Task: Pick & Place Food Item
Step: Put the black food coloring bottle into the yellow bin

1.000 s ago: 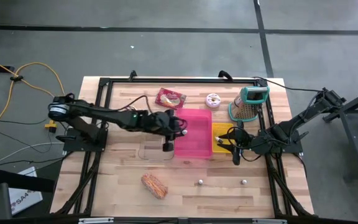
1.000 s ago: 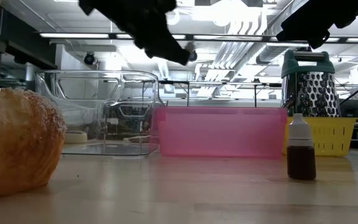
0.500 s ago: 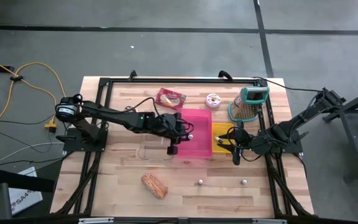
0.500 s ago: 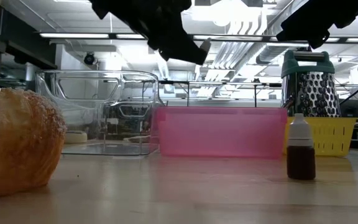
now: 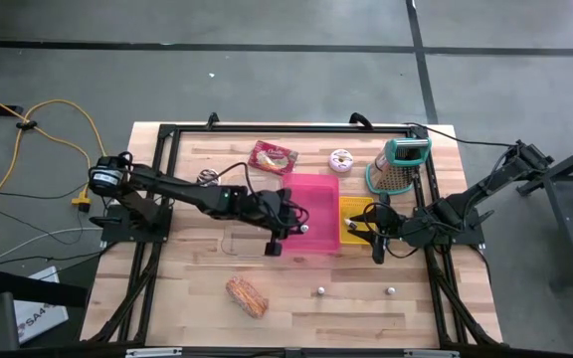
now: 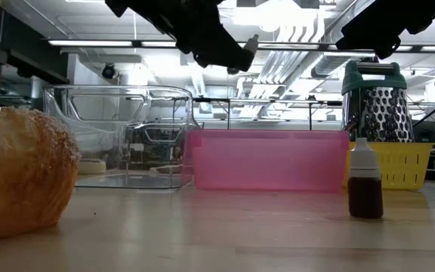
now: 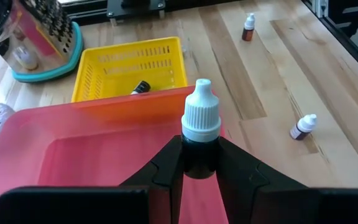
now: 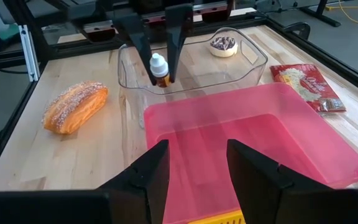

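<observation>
dropper bottle in left claw, wooden table, ceiling lights

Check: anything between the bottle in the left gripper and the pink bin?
Nothing visible. The left gripper holds the small bottle above the pink bin, whose floor shows bare below it. The right gripper waits by the yellow basket, clear of that path.

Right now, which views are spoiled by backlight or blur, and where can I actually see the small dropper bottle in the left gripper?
Low view: bright ceiling lights silhouette both arms, and the sugared pastry up close looks soft. Left wrist view: the white-capped dropper bottle is sharp between the left gripper's fingers, over the pink plastic bin. Right wrist view: evenly lit, bottle visible beyond the bin.
</observation>
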Controlling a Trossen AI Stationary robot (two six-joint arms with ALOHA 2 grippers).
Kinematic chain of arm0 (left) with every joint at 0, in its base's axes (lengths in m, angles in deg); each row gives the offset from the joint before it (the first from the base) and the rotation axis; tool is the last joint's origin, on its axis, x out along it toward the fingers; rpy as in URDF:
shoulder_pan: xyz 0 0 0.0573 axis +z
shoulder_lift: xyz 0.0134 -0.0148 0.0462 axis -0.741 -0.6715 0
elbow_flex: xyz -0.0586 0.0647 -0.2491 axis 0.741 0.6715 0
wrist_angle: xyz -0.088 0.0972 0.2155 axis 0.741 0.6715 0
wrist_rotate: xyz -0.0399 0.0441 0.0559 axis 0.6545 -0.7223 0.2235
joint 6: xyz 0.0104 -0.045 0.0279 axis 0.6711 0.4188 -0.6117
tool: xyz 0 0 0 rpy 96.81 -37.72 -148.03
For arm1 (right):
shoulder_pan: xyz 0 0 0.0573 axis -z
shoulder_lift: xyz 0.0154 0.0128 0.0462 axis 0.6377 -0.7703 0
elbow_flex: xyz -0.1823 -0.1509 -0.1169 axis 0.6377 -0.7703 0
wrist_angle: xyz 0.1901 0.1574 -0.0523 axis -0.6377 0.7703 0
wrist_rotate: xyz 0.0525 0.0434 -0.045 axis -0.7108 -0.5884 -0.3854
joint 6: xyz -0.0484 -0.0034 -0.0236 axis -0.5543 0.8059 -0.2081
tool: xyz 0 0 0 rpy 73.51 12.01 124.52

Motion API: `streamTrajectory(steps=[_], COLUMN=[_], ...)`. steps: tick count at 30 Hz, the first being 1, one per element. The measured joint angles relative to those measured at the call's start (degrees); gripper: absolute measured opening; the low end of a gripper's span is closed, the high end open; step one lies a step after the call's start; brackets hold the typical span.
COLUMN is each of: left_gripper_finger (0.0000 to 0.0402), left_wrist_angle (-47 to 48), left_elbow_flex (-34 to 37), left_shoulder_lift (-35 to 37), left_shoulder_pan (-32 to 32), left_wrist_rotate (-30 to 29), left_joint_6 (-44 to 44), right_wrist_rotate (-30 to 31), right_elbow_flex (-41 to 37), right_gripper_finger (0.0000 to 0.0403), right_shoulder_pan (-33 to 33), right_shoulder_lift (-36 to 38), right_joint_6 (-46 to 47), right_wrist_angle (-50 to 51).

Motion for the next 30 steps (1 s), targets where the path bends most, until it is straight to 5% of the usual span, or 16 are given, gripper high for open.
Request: streamTrajectory(steps=[15, 30], left_gripper_finger=[0.0074, 0.0074], left_wrist_angle=[0.02, -3.08], left_elbow_flex=[0.00, 0.02], left_shoulder_lift=[0.00, 0.00], left_shoulder_pan=[-0.41, -0.41], left_wrist_rotate=[-0.04, -0.11], left_joint_6=[0.99, 0.95], right_wrist_rotate=[0.09, -4.80], right_elbow_flex=[0.00, 0.00], right_gripper_finger=[0.0149, 0.0149], right_shoulder_pan=[0.00, 5.85], right_shoulder_lift=[-0.10, -12.81], right_joint_6=[0.26, -22.29], right_wrist_angle=[-9.92, -30.66])
